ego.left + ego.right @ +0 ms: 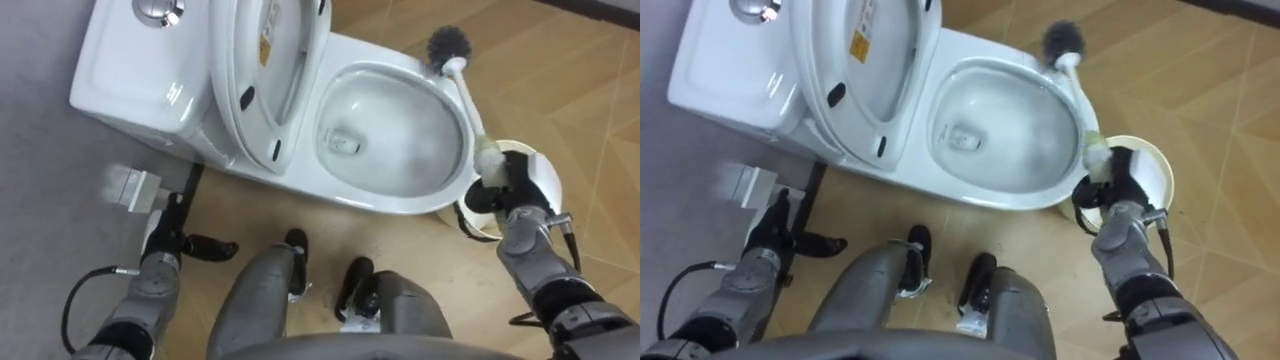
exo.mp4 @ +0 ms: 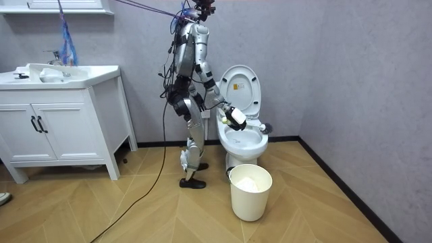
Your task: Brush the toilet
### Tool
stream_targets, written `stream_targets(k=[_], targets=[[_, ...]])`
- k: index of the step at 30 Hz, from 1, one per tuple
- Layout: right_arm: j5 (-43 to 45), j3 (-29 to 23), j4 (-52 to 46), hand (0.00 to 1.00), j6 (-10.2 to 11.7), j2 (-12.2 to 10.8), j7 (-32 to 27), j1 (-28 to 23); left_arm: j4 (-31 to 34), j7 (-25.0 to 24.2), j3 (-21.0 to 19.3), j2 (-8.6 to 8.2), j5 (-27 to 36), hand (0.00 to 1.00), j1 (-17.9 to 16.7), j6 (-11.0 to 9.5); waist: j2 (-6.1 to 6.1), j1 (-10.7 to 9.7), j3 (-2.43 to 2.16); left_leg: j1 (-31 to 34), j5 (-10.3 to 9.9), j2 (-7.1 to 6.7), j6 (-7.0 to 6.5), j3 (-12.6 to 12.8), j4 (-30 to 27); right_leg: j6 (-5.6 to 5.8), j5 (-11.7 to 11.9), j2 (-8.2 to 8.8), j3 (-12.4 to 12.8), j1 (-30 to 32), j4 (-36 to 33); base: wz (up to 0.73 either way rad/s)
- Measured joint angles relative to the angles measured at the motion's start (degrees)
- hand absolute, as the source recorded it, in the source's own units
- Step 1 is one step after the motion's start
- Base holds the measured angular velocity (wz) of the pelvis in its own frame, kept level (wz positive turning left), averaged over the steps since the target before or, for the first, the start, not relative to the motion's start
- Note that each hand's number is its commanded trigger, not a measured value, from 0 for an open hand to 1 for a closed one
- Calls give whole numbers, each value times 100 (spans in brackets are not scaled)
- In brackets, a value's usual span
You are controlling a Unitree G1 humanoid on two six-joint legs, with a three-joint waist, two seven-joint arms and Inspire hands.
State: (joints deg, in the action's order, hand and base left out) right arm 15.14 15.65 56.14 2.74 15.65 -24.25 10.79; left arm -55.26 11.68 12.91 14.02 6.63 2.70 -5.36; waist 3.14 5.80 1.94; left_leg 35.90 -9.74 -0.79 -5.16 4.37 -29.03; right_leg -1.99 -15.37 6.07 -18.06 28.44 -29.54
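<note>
The white toilet [image 1: 400,205] stands in front of me with its lid and seat [image 1: 262,70] raised and the bowl [image 1: 395,130] open. My right hand [image 1: 510,190] is at the bowl's right rim, shut on the white handle of the toilet brush [image 1: 466,90]. The dark bristle head [image 1: 449,44] sticks out past the bowl's far right rim, above the floor. In the room view I stand right beside the toilet [image 2: 244,138] with the brush [image 2: 260,126] held over it. My left hand [image 1: 172,228] hangs low at my left, by the tank's base, fingers relaxed and empty.
A white bin [image 1: 545,170] stands on the wood floor just beyond my right hand, seen near the toilet in the room view [image 2: 250,191]. The tank [image 1: 140,70] has a chrome flush button [image 1: 160,10]. A white vanity [image 2: 61,115] stands at the room view's left.
</note>
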Motion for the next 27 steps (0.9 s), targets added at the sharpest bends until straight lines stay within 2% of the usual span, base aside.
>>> stream_targets(k=[6,8,17,19,24,27], targets=[[88,7,195,100,32,1,202,42,3,-133,1,-28,-5,0,29,1,1,-62,5,54,1,-13,6,-84,43,-2,12,-16,-125,-49,103,9],[80,113,338,100,40,-14,265,-2,38,-181,1,-46,-3,0,72,1,-13,-108,8,32,5,-31,14,-182,81,2,25,-28,-244,-145,216,17],[-18,259,434,100,91,-1,322,-458,123,-248,11,-67,-5,0,110,2,-12,-93,6,27,14,-92,28,-262,192,25,41,-19,-294,-163,300,5],[-42,450,642,100,98,-3,350,-480,127,-246,11,-93,-5,0,121,0,-13,-90,4,27,16,-99,31,-281,194,25,41,-22,-304,-172,300,3],[444,945,1318,100,-185,-45,806,-530,282,-235,9,-169,5,0,125,-1,-60,-30,1,107,21,-118,40,-399,119,26,36,-21,-410,-168,283,10],[565,999,1287,100,-244,-28,797,-512,310,-213,37,-237,-2,0,123,3,-84,-17,3,161,28,-117,42,-413,61,24,35,-15,-418,-118,229,0]])
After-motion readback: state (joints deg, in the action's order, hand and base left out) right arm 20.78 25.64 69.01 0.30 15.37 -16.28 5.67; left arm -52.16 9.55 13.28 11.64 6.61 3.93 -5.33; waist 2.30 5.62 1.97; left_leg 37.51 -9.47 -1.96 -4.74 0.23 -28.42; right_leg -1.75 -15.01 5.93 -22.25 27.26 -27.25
